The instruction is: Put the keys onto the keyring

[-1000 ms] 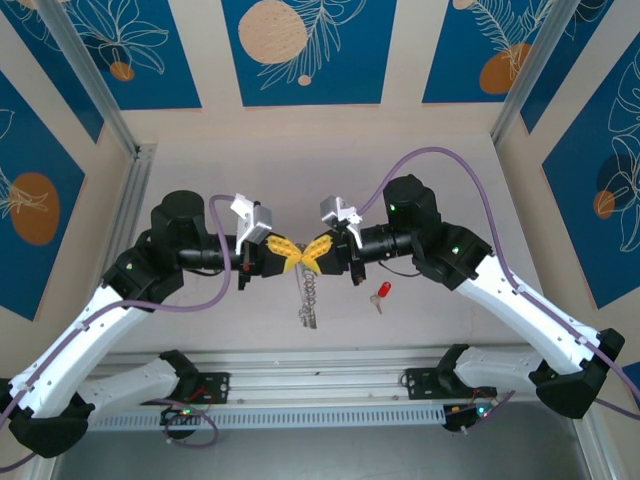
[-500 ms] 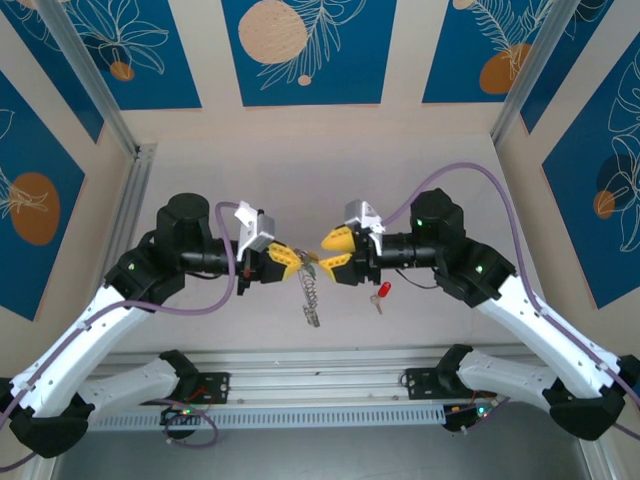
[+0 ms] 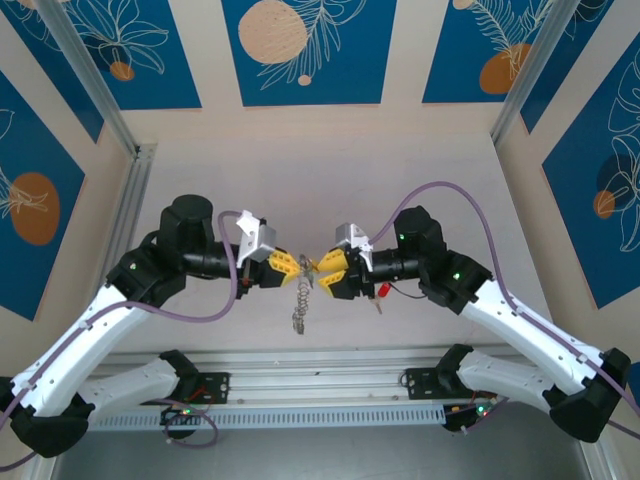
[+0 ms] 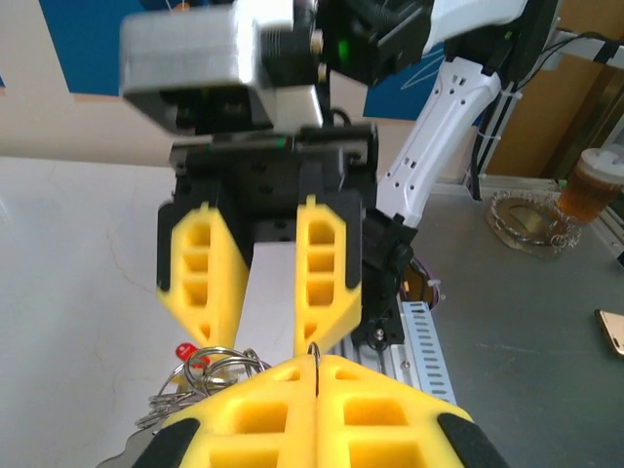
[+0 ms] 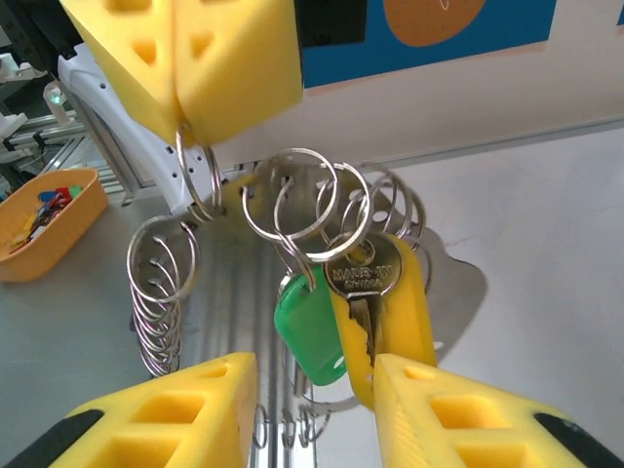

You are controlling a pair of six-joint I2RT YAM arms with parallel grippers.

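Between the facing fingertips, both arms meet tip to tip over the pale table point(image 3: 330, 180), elbows bent outward. Left gripper point(image 3: 298, 265): ribbed yellow plastic fingers pressed together on one thin wire loop of the keyring point(image 3: 300, 300). Right gripper point(image 3: 323, 273): same yellow fingers, jaws apart, gripping nothing. The keyring is a floppy grey steel chain of loops that dangles below the left tips. Glossy green tag point(image 5: 310, 327) hangs off it. Red-headed key point(image 3: 381, 292) lies on the table just beside the right gripper, apart from the keyring.

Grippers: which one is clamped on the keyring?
The left gripper: its yellow fingers are pressed together on a ring of the keyring, while the right gripper is open, fingers apart.
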